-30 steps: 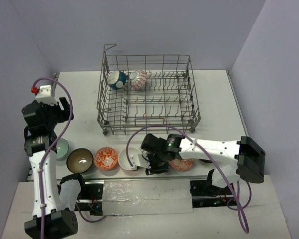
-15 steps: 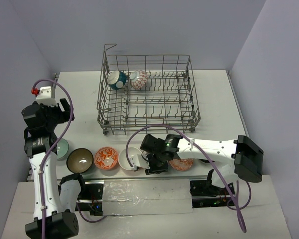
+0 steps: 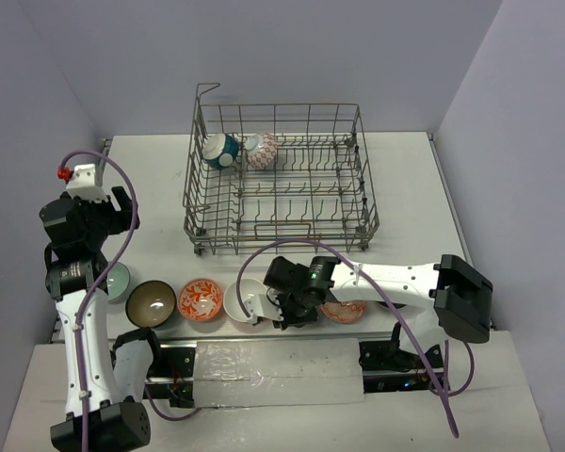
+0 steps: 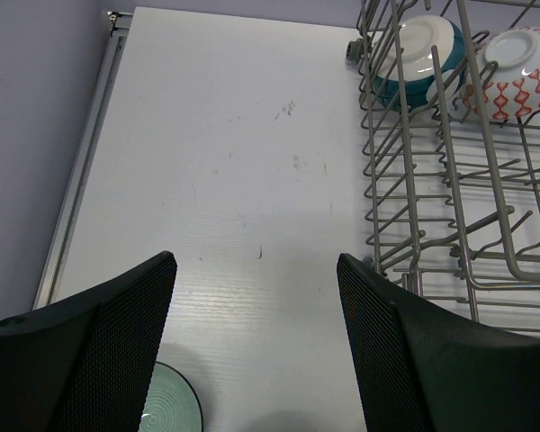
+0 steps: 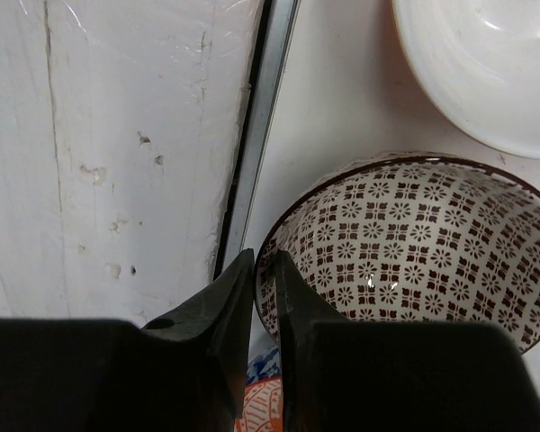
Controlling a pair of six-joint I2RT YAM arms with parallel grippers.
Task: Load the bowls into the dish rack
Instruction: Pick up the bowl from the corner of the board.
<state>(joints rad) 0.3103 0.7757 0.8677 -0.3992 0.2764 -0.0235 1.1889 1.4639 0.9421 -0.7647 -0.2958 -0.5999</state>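
The dish rack (image 3: pixel 278 188) stands at the table's back middle and holds a teal bowl (image 3: pixel 220 151) and a red-patterned bowl (image 3: pixel 262 151). A row of bowls lies along the near edge: pale green (image 3: pixel 119 281), brown (image 3: pixel 152 302), orange-patterned (image 3: pixel 201 298), white (image 3: pixel 243 303). My right gripper (image 3: pixel 289 309) is shut on the rim of the brown-patterned bowl (image 5: pixel 414 252), one finger inside and one outside. My left gripper (image 4: pixel 256 270) is open and empty, above the table beyond the pale green bowl (image 4: pixel 166 405), left of the rack (image 4: pixel 450 180).
An orange and blue bowl (image 5: pixel 263 400) shows just under the gripped bowl; in the top view it lies to the right of my gripper (image 3: pixel 344 311). The white bowl (image 5: pixel 486 72) lies close beside the gripped bowl. A metal strip (image 5: pixel 261 117) runs along the table's near edge.
The right arm's elbow has shifted a little to the left while the gripper stays at the patterned bowl. The left wrist has drifted slightly.
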